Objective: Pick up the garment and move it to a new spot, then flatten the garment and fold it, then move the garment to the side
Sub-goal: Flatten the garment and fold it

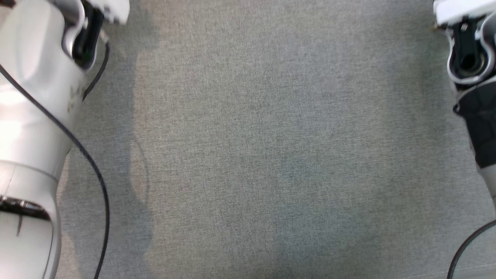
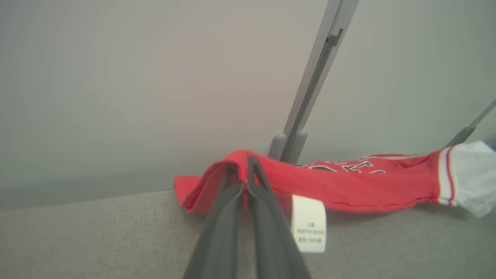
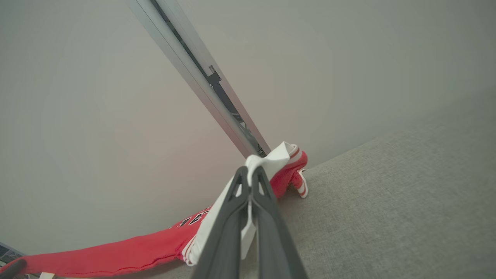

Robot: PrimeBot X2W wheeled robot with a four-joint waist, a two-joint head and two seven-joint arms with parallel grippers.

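Soft red fabric garment point(image 2: 348, 186) with white striped trim and black lettering, stretched along the grey woven-cloth bench point(image 2: 97, 236) at the foot of the slim grey metal post point(image 2: 310, 89); the left end effector point(image 2: 243, 164) clamps its crumpled red edge, the right end effector point(image 3: 250, 172) its white part

Grey woven surface point(image 1: 271, 155) meets pale wall point(image 2: 116, 77), with a metal post point(image 2: 313, 85).
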